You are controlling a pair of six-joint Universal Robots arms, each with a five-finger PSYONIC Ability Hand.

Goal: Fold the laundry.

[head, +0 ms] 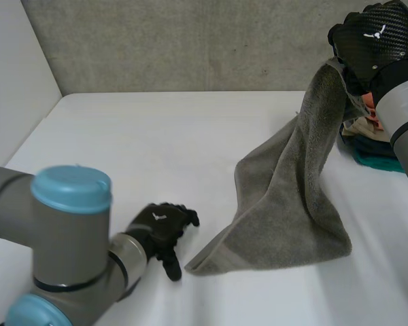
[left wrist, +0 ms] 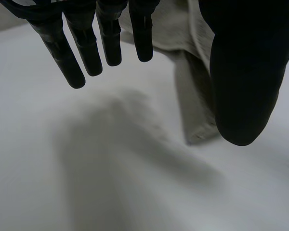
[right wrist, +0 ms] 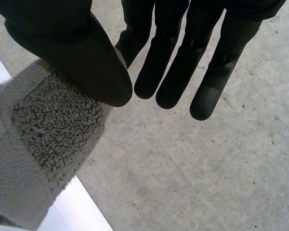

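Observation:
A grey terry towel [head: 292, 204] hangs from my right hand [head: 374, 41], which is raised high at the back right. Its lower part trails on the white table [head: 156, 149]. In the right wrist view my thumb [right wrist: 77, 53] pinches a hemmed corner of the towel [right wrist: 43, 139] against the fingers. My left hand [head: 160, 227] lies low on the table just left of the towel's near corner, apart from it. In the left wrist view its fingers [left wrist: 70, 62] are straight and spread, with the towel's corner [left wrist: 195, 106] lying on the table beyond them.
A stack of folded laundry [head: 370, 146], with teal and orange pieces, sits at the table's right side behind my right arm. A concrete wall [head: 190, 41] closes the back and a white panel [head: 13, 88] the left side.

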